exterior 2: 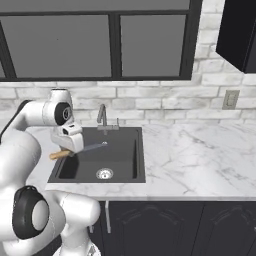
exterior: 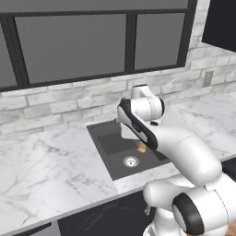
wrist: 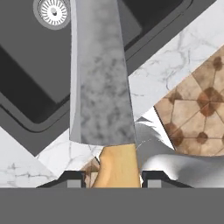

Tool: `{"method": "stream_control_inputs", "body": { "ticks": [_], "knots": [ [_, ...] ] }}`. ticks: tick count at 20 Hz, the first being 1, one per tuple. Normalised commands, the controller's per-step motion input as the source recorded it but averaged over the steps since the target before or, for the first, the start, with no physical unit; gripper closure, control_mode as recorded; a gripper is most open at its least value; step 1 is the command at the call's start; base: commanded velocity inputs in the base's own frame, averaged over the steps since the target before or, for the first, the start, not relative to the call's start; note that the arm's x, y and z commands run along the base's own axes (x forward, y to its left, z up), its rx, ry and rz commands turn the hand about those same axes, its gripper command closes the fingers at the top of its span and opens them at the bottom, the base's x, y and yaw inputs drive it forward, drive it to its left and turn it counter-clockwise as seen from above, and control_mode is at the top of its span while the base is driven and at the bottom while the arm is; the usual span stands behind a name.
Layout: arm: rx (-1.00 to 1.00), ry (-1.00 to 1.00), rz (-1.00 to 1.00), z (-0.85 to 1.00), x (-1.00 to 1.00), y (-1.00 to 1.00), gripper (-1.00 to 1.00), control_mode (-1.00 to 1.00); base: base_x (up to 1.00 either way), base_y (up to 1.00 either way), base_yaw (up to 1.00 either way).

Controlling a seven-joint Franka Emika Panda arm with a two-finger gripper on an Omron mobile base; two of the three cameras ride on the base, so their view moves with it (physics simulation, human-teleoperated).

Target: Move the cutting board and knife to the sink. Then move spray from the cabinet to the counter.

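Note:
My gripper (exterior 2: 67,150) is shut on the knife (exterior 2: 92,147) by its orange-yellow handle, and the blue-grey blade points out level over the left part of the dark sink (exterior 2: 140,150). In the hand view the blade (wrist: 100,87) runs up from between my gripper (wrist: 111,177) toward the sink (wrist: 26,87) and its drain. From the left base view, the arm covers most of the gripper (exterior: 140,145); a bit of the knife handle (exterior: 142,148) peeks out over the sink (exterior: 106,152). The black cabinet (exterior 2: 240,35) hangs at the upper right. The cutting board and the spray are out of view.
White marble counter (exterior 2: 200,155) spreads on both sides of the sink. A faucet (exterior 2: 102,117) stands at the sink's back edge. A brick wall with dark-framed windows (exterior 2: 100,45) and an outlet (exterior 2: 230,99) rises behind. Black base cabinets (exterior 2: 175,225) sit below.

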Motion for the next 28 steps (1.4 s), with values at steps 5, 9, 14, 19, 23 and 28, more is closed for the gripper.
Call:
{"method": "stream_control_inputs", "body": {
  "ticks": [5, 9, 14, 19, 23, 28],
  "knots": [
    [0.01, -0.09, 0.0, -0.47, 0.24, 0.0, 1.0, -1.0, 0.0, 0.0, 0.0],
    [0.0, -0.17, -0.03, -0.21, 0.54, 0.0, 1.0, -1.0, 0.0, 0.0, 0.0],
    [0.0, -0.08, -0.04, -0.38, 0.64, 0.0, 1.0, -1.0, 0.0, 0.0, 0.0],
    [-0.01, -0.13, -0.06, -0.39, 0.6, 0.0, 1.0, -1.0, 0.0, 0.0, 0.0],
    [0.0, -0.13, -0.1, -0.44, 0.27, 0.0, 1.0, -1.0, 0.0, 0.0, 0.0],
    [-0.01, -0.05, -0.13, -0.57, 0.02, 0.0, 1.0, -1.0, 0.0, 0.0, 0.0]
  ]
}}
